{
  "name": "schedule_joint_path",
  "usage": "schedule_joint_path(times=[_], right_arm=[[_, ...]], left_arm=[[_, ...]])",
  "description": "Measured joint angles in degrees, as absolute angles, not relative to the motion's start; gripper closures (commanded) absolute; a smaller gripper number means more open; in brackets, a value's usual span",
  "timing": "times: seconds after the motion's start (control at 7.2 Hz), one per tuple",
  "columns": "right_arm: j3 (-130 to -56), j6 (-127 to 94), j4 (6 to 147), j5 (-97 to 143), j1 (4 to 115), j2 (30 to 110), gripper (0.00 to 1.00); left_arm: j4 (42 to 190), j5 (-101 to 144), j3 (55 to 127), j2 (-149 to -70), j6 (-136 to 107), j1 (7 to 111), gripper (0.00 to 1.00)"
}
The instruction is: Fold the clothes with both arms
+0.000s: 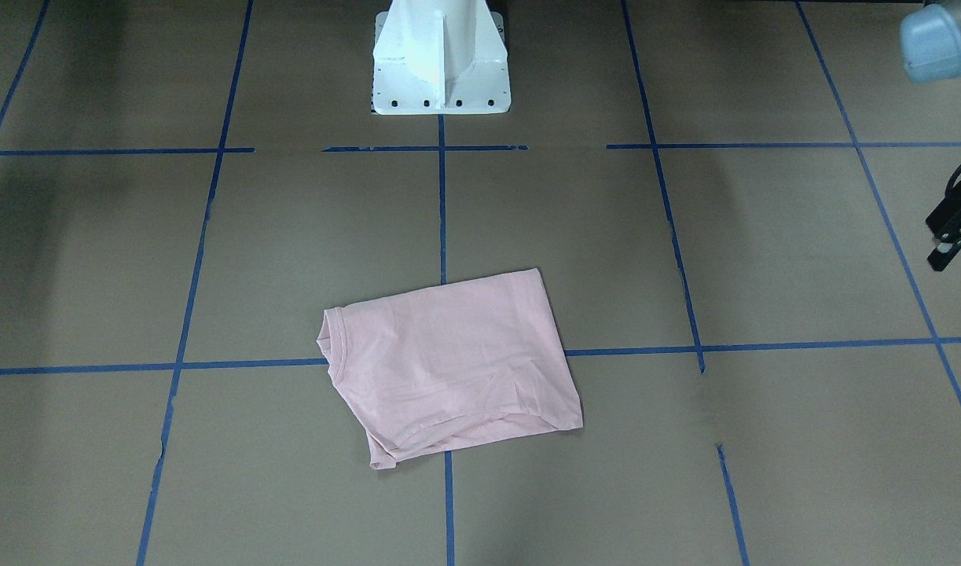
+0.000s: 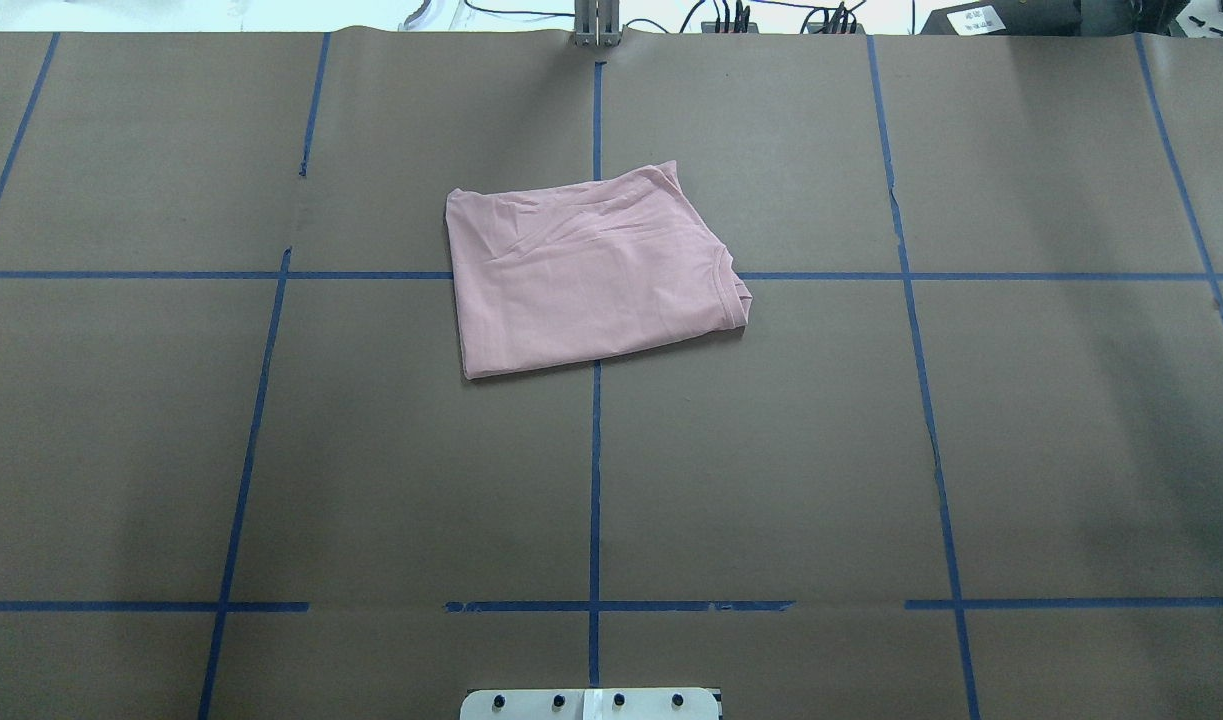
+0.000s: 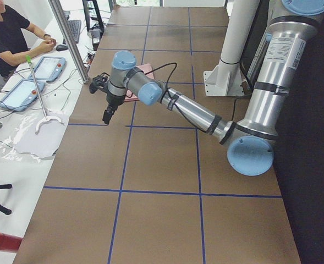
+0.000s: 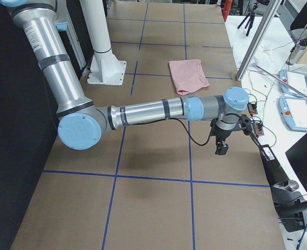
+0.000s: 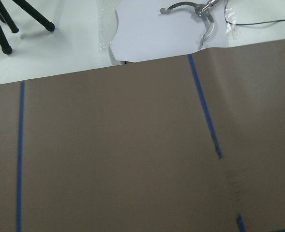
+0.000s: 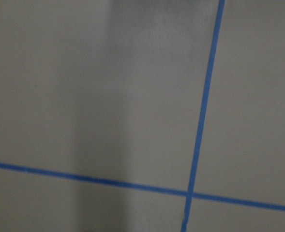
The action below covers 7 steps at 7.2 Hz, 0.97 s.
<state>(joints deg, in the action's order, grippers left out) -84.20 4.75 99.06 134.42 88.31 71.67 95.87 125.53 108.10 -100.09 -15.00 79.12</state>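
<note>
Brown paper bench (image 2: pixel 771 450), blue-taped grid (image 2: pixel 595 480); soft pink T-shirt (image 2: pixel 586 280) folded rectangular. I cannot tell whether left end effector (image 3: pixel 107 116) or right end effector (image 4: pixel 221 150) is spread.

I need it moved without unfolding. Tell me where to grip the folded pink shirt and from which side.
Likely the near edge of the shirt, approached low from the robot's side: it looks like one clean fold, while the far edge shows loose stacked layers.

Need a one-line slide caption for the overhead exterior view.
Folded pink T-shirt lies plain side up on the brown table, across the centre line of its blue tape grid.
</note>
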Motion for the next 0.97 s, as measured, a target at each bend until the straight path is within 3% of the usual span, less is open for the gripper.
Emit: schedule_joint_path(times=[0.42, 0.97], right_arm=[[-96.48, 10.76, 106.79, 134.58, 92.27, 82.56, 0.00], [-97.81, 9.58, 103.93, 134.48, 92.30, 88.56, 0.00]], left_arm=[[94.15, 130.43, 109.75, -91.36, -0.36, 85.26, 0.00], [94.74, 131.43, 102.80, -87.06, 1.14, 85.57, 0.00]])
